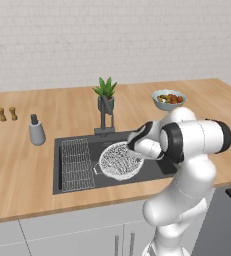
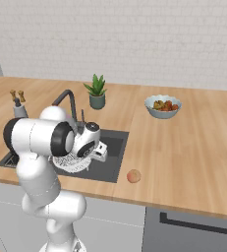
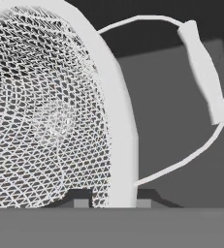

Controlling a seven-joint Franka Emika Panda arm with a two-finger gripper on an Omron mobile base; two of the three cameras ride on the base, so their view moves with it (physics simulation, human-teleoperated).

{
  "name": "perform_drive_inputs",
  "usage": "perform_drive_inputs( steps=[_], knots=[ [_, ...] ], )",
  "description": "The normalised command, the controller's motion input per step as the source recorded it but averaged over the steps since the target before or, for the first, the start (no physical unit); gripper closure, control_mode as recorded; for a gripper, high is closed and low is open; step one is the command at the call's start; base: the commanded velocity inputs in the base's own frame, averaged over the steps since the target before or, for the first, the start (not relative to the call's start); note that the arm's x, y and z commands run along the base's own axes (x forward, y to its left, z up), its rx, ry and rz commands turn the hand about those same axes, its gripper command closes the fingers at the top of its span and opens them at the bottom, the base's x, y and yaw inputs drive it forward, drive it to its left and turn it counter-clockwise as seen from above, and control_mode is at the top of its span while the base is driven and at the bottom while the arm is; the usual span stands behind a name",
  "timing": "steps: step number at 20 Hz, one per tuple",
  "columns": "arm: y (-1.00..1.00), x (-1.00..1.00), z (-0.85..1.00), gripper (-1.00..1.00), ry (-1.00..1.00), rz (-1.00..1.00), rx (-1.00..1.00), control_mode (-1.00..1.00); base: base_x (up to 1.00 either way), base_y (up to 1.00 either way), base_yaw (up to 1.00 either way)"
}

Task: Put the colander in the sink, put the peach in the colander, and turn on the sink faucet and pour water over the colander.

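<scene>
The white mesh colander (image 1: 118,160) sits low inside the dark sink (image 1: 154,169), right of the wire rack. My gripper (image 1: 133,150) is shut on the colander's right rim, reaching down from the arm. In the hand view the colander (image 3: 50,116) rim passes between my gripper (image 3: 112,203) tips, and its wire side handle (image 3: 205,82) loops out to the right. The peach (image 2: 133,176) lies on the counter just right of the sink's (image 2: 116,147) front corner. Behind the basin stands the dark faucet (image 1: 105,117), with no water running. From the right, the colander (image 2: 70,163) shows under my hand.
A wire rack (image 1: 77,164) fills the sink's left third. A potted plant (image 1: 105,92) stands behind the faucet, and a fruit bowl (image 1: 169,99) sits at the back right. A grey soap dispenser (image 1: 36,131) and two small shakers (image 1: 7,114) are on the left counter.
</scene>
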Motion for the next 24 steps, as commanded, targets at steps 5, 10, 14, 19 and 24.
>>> perform_drive_inputs(
  steps=[5,10,14,19,24],
  knots=[
    [0.15,0.29,-0.38,1.0,0.0,0.0,0.0,-1.0,0.0,0.0,0.0],
    [0.22,0.25,-0.35,1.0,-0.06,0.0,0.02,-1.0,0.0,0.0,0.0],
    [0.14,0.2,-0.31,1.0,-0.02,0.0,0.01,-1.0,0.0,0.0,0.0],
    [0.06,0.03,-0.12,1.0,0.0,0.0,0.0,-1.0,0.0,0.0,0.0],
    [0.14,-0.07,0.0,1.0,-0.01,0.0,0.0,-1.0,0.0,0.0,0.0]
  ],
)
